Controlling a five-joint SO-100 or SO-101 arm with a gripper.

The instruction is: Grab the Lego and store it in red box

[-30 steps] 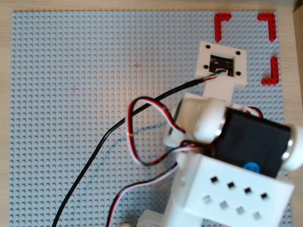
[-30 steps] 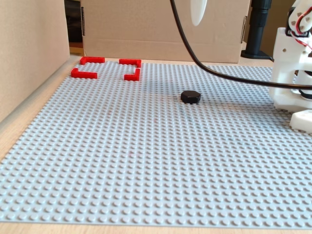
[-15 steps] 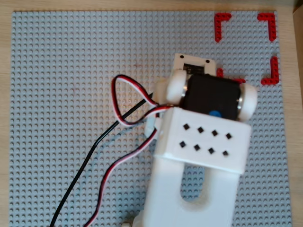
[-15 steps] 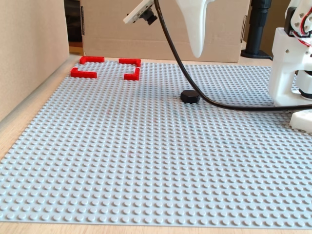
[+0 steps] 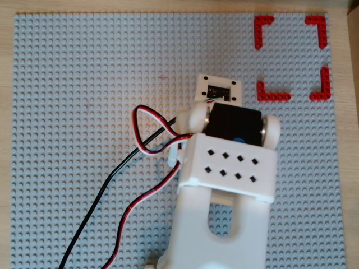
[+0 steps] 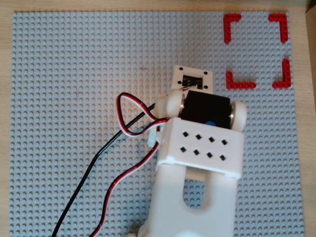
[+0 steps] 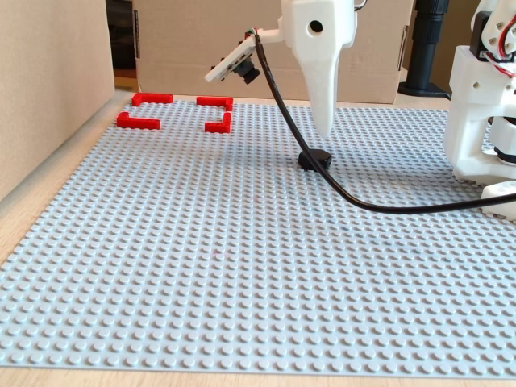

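In the fixed view the Lego (image 7: 314,160), a small glossy black piece, sits on the grey baseplate (image 7: 201,266) right of centre. My white gripper (image 7: 326,129) points straight down just above it, tip a little short of its top. Only one tapered white shape shows, so I cannot tell its state. The red box (image 7: 173,111) lies at the far left as separate red corner pieces. In both overhead views the red box (image 5: 263,25) (image 6: 232,22) is at the top right, and my arm (image 5: 227,168) (image 6: 200,148) hides the Lego and the fingers.
A black cable (image 7: 363,205) sags across the plate just in front of the Lego. Cardboard walls stand behind (image 7: 266,48) and along the left (image 7: 48,81). The arm's white base (image 7: 480,121) stands at the right edge. Red and black wires (image 5: 140,162) trail left of the arm.
The gripper has come down from the top of the fixed view to just above the Lego. The wrist camera board has entered view and the cable has sunk lower, now lying in front of the Lego.
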